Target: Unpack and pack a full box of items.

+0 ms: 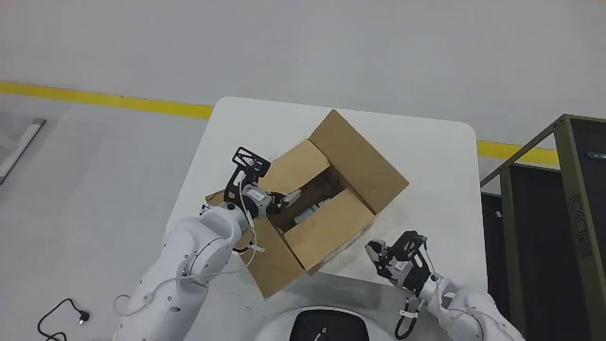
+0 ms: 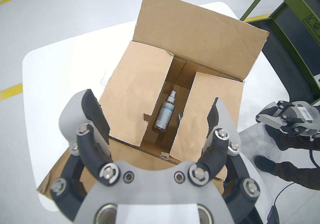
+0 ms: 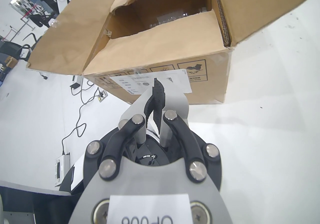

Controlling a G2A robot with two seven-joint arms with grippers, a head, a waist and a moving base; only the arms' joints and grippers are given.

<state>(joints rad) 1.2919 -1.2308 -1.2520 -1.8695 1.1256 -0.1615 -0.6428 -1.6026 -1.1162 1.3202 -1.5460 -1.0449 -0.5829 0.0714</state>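
— Over the near edge of the box [image 2: 140, 80], the left gripper [image 2: 153, 106] hangs with its fingers spread wide and nothing between them.
— And below it?
— The two inner flaps lean inward with a narrow slot between them. A spray bottle [image 2: 165, 112] lies on the box floor straight under that slot (other items may sit beneath the flaps, hidden).
— So how should it go in?
— The spread fingers look wider than the slot, so a flap likely wants folding back first. Then it should descend straight and close across the bottle's body, not its nozzle.
— The right gripper [image 3: 157, 95]?
— Its fingers are pressed together, empty, low over the counter [image 3: 262, 135] just beside the box's labelled wall. It could brace that wall so the box doesn't slide as the bottle lifts.
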